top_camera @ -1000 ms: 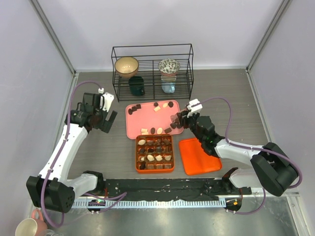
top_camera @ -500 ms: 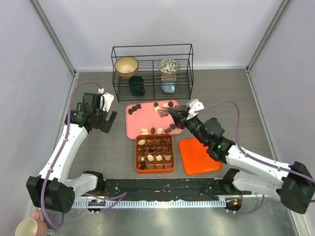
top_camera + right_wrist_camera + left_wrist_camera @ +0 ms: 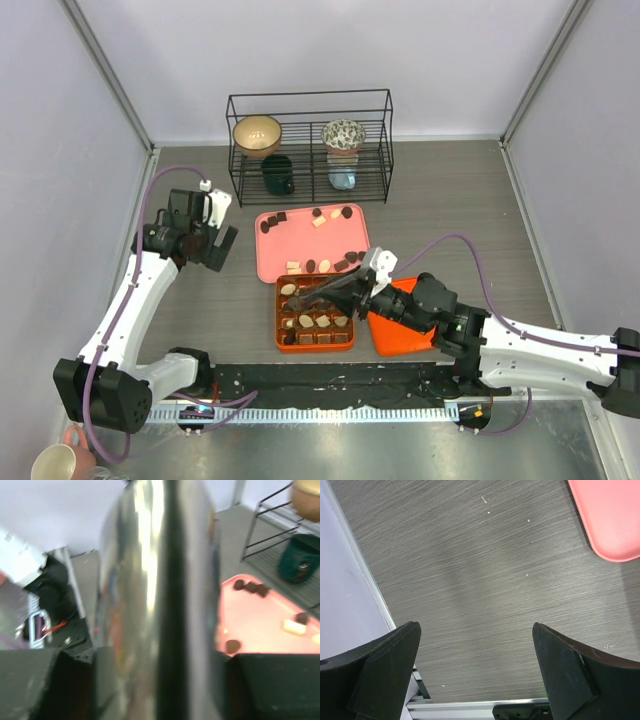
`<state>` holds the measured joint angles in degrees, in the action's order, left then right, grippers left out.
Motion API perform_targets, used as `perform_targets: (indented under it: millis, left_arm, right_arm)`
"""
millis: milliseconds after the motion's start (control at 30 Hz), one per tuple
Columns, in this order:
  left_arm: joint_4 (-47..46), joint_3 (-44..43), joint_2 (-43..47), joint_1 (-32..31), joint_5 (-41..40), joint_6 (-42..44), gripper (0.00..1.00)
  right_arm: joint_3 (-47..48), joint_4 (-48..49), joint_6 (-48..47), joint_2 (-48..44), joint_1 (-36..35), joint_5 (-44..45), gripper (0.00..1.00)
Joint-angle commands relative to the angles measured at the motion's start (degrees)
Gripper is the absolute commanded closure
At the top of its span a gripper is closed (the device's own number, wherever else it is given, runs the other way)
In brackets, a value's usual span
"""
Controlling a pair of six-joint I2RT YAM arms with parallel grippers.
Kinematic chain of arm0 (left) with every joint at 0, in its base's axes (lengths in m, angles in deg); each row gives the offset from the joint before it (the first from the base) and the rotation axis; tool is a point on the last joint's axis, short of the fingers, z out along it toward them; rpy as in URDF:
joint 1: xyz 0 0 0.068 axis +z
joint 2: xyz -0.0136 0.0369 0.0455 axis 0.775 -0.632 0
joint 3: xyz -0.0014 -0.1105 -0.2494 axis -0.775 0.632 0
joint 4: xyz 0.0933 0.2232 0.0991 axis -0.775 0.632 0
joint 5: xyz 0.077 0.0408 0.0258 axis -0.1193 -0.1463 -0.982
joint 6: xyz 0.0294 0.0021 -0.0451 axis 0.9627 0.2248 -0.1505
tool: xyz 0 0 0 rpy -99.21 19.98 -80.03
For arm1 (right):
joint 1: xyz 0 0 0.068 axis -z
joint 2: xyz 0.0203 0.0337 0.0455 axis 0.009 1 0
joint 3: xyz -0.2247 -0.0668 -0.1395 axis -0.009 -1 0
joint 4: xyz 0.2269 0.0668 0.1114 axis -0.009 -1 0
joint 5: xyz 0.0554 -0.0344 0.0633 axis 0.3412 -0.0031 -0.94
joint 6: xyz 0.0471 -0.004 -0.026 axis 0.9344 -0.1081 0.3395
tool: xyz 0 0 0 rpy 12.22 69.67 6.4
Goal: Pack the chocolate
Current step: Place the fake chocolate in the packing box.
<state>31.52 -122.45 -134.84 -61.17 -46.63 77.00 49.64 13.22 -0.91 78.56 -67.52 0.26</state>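
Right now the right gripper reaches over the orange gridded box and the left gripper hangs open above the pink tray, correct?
Not quite. The left gripper is open, but it hangs above bare table to the left of the pink tray; the left wrist view shows only the tray's corner at its edge. The right gripper does reach over the orange gridded box.

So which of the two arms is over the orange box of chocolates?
The right gripper, holding a shiny metal tool over the orange gridded box; the left gripper hangs open over the table beside the pink tray.
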Motion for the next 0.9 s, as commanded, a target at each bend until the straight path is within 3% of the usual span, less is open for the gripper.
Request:
perform_targets:
  millis: [0, 300, 800, 867]
  left_arm:
    - [0.88, -2.68, 1.47, 0.26, -0.28, -0.66, 0.00]
    - [1.49, -2.86, 1.47, 0.18, -0.28, -0.58, 0.00]
    - [2.02, -3.30, 1.65, 0.18, -0.28, -0.40, 0.00]
    - [2.02, -3.30, 1.74, 0.18, -0.11, -0.40, 0.00]
  right_arm:
    - [1.09, -2.16, 2.54, 0.19, -2.78, -4.13, 0.83]
    - [-0.04, -3.84, 5.44, 1.33, -5.07, -5.19, 0.79]
    - [-1.98, -0.76, 4.83, 4.15, -5.68, -1.59, 0.64]
    - [-2.16, -0.41, 4.92, 4.15, -5.68, -1.06, 0.58]
